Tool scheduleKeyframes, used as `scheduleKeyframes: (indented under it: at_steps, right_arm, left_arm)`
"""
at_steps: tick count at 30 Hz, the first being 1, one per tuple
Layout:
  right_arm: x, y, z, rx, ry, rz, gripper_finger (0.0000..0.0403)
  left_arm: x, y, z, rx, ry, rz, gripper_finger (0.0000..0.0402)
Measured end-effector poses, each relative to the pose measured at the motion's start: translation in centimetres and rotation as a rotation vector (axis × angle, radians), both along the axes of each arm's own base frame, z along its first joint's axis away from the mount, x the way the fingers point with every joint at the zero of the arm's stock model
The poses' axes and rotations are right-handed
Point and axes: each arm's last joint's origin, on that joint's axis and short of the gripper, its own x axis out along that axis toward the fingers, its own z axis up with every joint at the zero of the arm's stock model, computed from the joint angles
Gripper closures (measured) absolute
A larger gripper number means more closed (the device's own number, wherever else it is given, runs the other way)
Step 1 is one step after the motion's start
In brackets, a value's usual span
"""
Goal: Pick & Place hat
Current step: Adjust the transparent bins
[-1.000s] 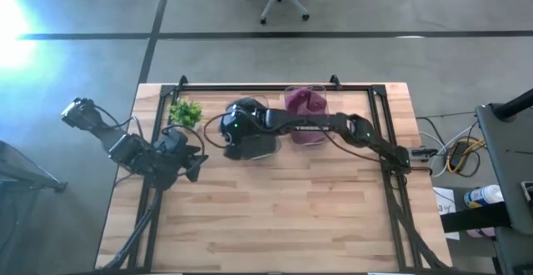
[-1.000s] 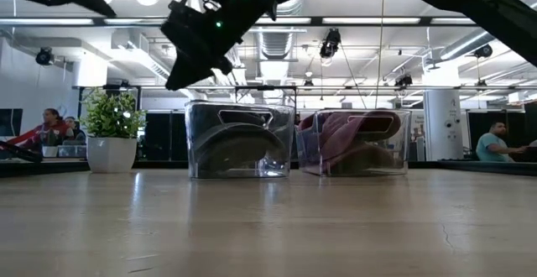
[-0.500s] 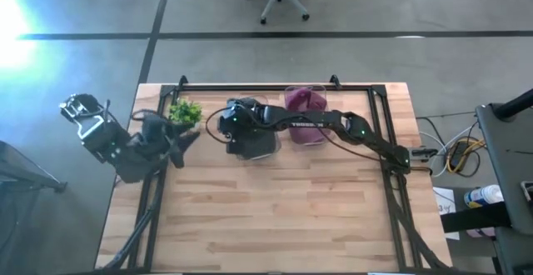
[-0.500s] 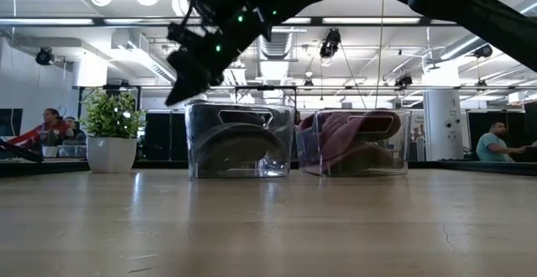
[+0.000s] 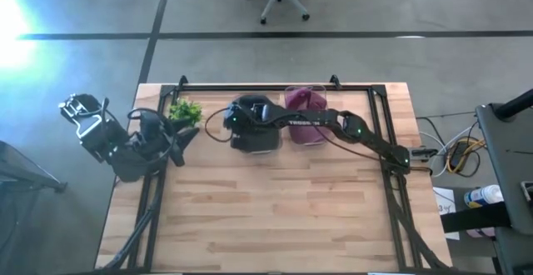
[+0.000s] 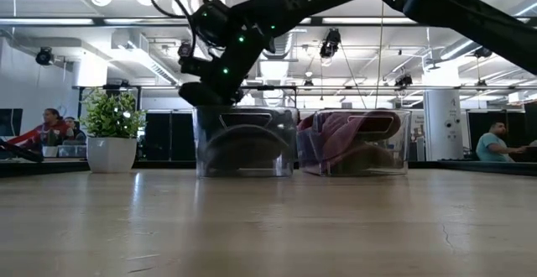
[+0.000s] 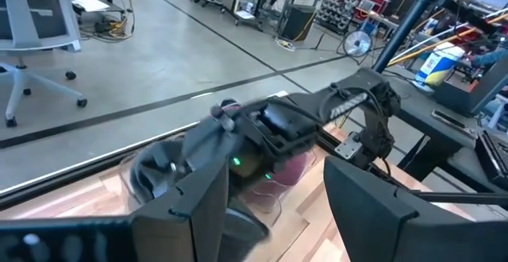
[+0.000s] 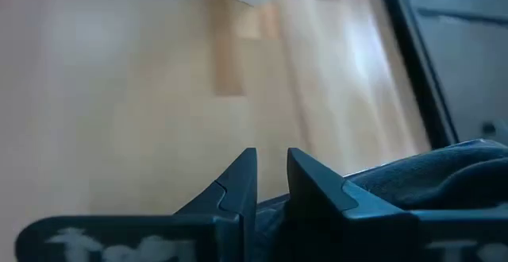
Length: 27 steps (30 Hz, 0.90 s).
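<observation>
Right jaws: narrow, only a thin gap between the two dark fingers (image 8: 238, 184); in the right wrist view nothing sits between the tips.
Right gripper (image 5: 241, 118): over the left of the two clear bins, at its top rim; in the low view it sits just above that bin's near-left corner.
Dark hat (image 8: 429, 171): dark fabric lies just beside the right fingers in the wrist view; in the low view a dark curved shape (image 6: 243, 138) fills the left bin.
Left bin (image 6: 245, 142): clear, on the table at the far side, touching or nearly touching the second bin.
Right bin (image 6: 356, 141): clear, holds a maroon hat (image 6: 348, 134); stands just beside the left bin.
Right arm: stretches from the table's right edge across above the right bin to the left bin.
Left jaws: wide apart, nothing between the fingers (image 7: 202, 206).
Left gripper (image 5: 185, 135): at the table's left edge, near the plant, well apart from the bins, pointing toward them.
Plant (image 5: 185, 111): small, green, in a white pot, at the far-left corner of the table.
Table (image 5: 275, 217): light wood, bare across its near half.
Room: people sit in the background at both sides of the low view.
</observation>
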Motion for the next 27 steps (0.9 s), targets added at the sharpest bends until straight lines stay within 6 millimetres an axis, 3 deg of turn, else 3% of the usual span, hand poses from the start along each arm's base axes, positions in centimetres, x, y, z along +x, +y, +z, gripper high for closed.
scheduleKeyframes:
  at_steps: [6,10,14,16,23,27]
  right_arm:
    - [-0.4,-2.1,0.6,0.046,-0.041,-0.11,0.0335]
    - [-0.3,-1.6,2.9,0.026,-0.072,-0.047,0.0335]
    - [-0.7,0.6,6.6,-0.003,-0.093,0.062,0.0335]
    - [-1.5,1.8,7.4,0.053,-0.041,0.113,0.0335]
    - [-3.8,7.3,5.9,0.364,0.241,0.272,0.0335]
    - [-4.0,10.4,4.8,0.385,0.297,0.358,0.0335]
  left_arm:
    - [0.6,-0.5,-0.3,0.011,0.021,-0.005,0.02]
    - [0.9,-0.7,-0.5,0.011,0.036,-0.015,0.02]
    - [1.0,-0.9,-0.7,0.012,0.063,-0.034,0.02]
    - [1.0,-0.9,-0.8,0.009,0.077,-0.045,0.02]
    - [1.0,-0.9,-0.9,0.007,0.089,-0.05,0.02]
    - [1.1,-1.0,-1.4,0.027,0.108,-0.05,0.02]
